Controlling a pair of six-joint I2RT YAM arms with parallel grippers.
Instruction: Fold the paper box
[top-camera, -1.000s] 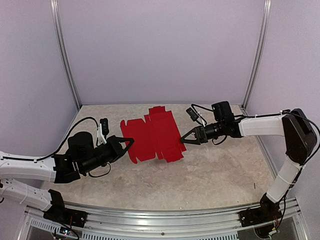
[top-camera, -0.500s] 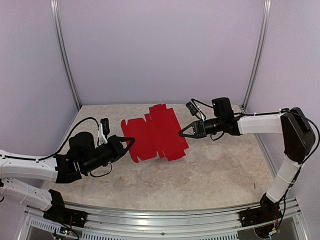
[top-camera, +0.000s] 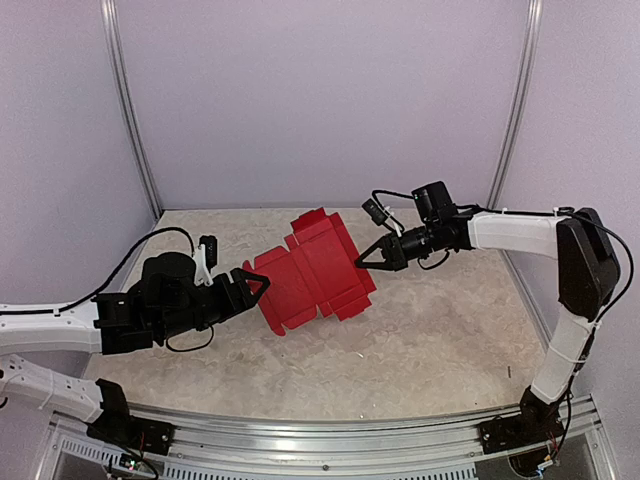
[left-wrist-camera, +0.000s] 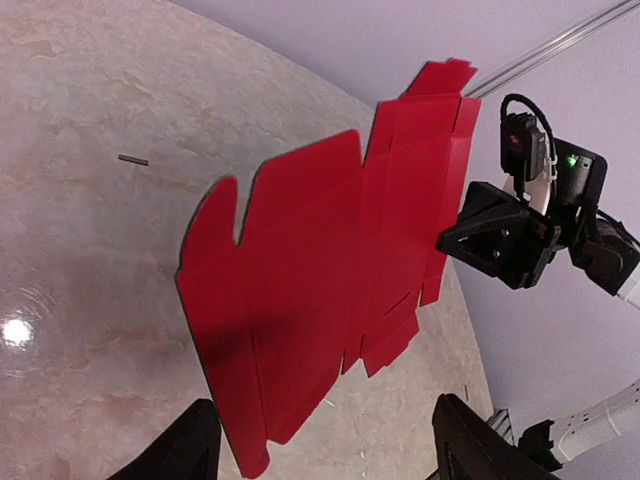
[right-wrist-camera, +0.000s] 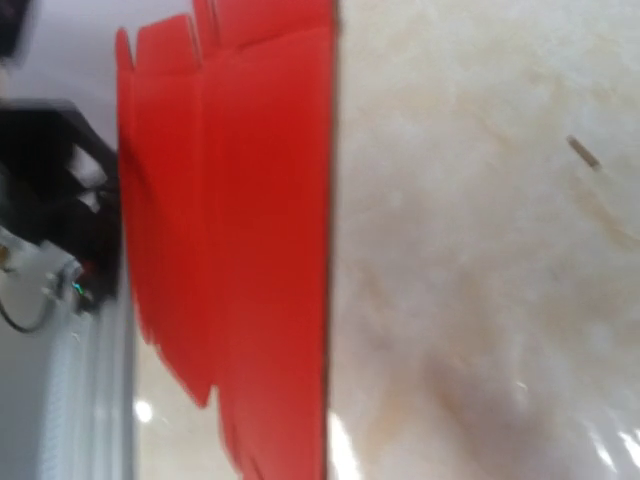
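The paper box (top-camera: 310, 272) is a flat bright red die-cut sheet with notched flaps, tilted up off the table at mid-table. My right gripper (top-camera: 363, 259) is shut on the sheet's right edge and holds that side raised; the left wrist view shows the right gripper (left-wrist-camera: 447, 240) pinching that edge. My left gripper (top-camera: 259, 284) is at the sheet's left corner. In the left wrist view the paper box (left-wrist-camera: 320, 290) fills the middle, and the left gripper (left-wrist-camera: 325, 405) stands open with its fingers wide on either side of the near edge. The right wrist view is blurred, with the paper box's red face close up on the left and no fingers visible.
The marbled tabletop (top-camera: 420, 350) is walled by pale panels with aluminium posts (top-camera: 130, 110) at the back corners. A small dark sliver (left-wrist-camera: 132, 159) lies on the table beyond the sheet. A metal rail (top-camera: 330, 432) runs along the near edge.
My left gripper has opened and let go of the sheet's left corner. My right gripper has shut on the right edge and drawn back and up, tilting the sheet.
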